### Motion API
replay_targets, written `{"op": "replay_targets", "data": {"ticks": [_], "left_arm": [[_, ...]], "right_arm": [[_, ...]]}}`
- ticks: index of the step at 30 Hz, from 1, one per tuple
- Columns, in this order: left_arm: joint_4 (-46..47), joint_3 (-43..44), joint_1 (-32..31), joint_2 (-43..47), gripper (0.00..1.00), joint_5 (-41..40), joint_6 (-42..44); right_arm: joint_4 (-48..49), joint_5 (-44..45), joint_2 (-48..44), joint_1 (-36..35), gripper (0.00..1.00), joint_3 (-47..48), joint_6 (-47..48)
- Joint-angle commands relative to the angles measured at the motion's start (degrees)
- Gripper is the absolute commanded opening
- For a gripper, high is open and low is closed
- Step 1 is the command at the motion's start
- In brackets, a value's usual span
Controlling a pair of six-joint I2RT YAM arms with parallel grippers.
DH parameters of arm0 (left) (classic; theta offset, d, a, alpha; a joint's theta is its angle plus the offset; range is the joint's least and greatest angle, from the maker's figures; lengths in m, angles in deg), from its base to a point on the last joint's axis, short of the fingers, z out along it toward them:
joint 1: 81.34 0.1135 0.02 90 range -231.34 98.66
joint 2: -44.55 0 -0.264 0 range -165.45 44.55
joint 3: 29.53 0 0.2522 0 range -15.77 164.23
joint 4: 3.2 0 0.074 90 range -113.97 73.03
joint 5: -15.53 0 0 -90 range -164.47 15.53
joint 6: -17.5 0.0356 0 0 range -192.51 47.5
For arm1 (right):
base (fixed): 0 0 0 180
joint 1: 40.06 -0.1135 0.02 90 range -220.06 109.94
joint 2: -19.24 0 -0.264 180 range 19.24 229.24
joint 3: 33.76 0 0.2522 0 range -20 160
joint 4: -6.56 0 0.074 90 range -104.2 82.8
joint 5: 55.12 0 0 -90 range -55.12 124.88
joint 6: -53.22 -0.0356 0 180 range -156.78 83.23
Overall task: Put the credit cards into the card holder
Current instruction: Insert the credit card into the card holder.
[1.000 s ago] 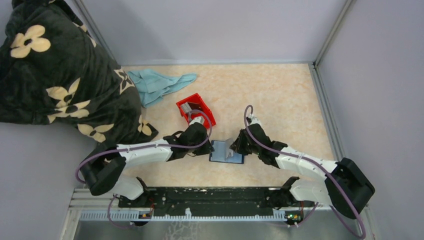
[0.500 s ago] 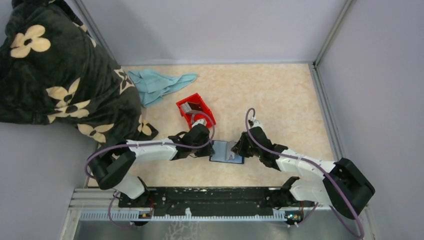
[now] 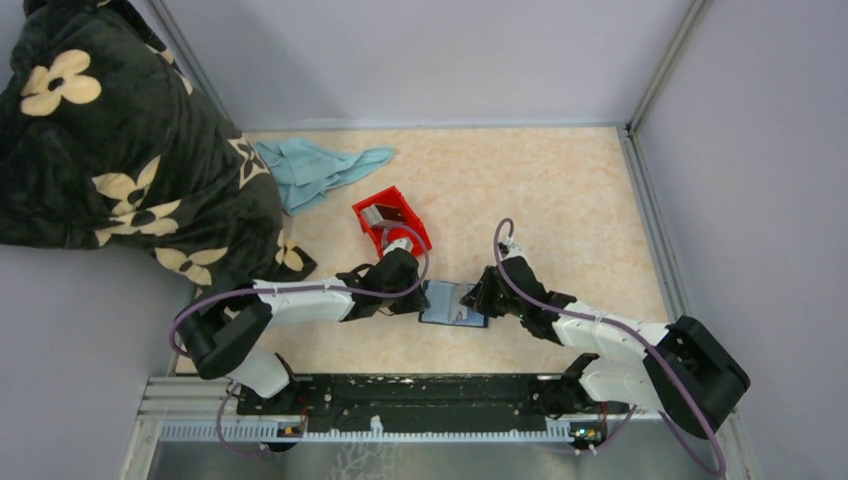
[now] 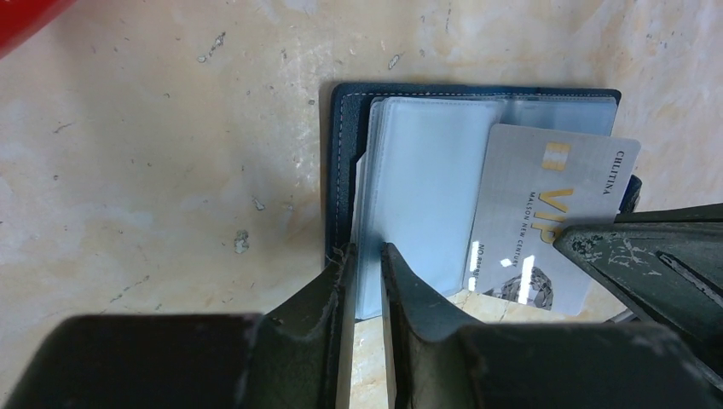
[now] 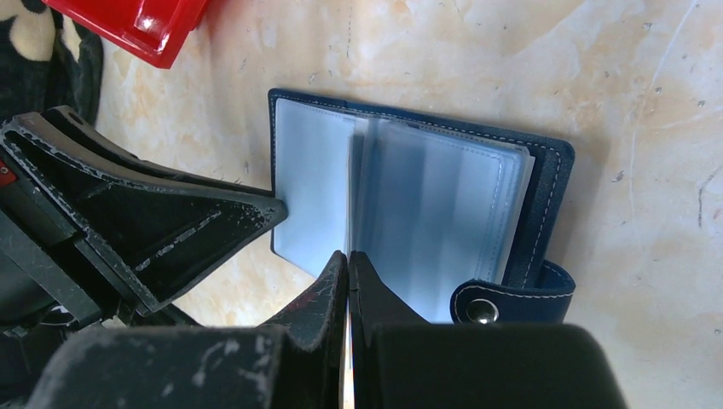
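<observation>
The navy card holder (image 3: 453, 303) lies open on the table between my grippers, its clear sleeves (image 4: 426, 179) fanned up. My left gripper (image 4: 367, 251) is nearly shut on the holder's left edge, one finger on the navy cover (image 4: 338, 162) and the other on the sleeves. A silver "VIP" credit card (image 4: 546, 213) is pinched in my right gripper (image 5: 349, 254), which is shut on it. The card stands on edge over the sleeves (image 5: 443, 204) on the holder's right half. From above, the left gripper (image 3: 415, 298) and right gripper (image 3: 478, 297) flank the holder.
A red bin (image 3: 392, 220) with a greyish card (image 3: 378, 213) inside stands just behind the left gripper. A blue cloth (image 3: 320, 165) lies further back. A dark floral blanket (image 3: 110, 130) covers the left side. Walls enclose the table.
The left arm has lowered slightly at the holder's edge. The right gripper has lowered the card closer to the sleeves. Both grips are unchanged.
</observation>
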Motion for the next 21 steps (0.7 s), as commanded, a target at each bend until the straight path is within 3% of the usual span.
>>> {"op": "replay_targets", "data": {"ticks": [1, 21], "left_arm": [[-0.8, -1.8, -0.3, -1.1, 0.23, -0.1, -0.3], [-1.1, -3.3, -0.6, -0.5, 0.23, -0.4, -1.0]], "right_arm": [[3.5, -0.9, -1.6, 0.3, 0.00, -0.5, -0.9], [6.2, 1.2, -2.6, 0.9, 0.00, -5.2, -3.0]]}}
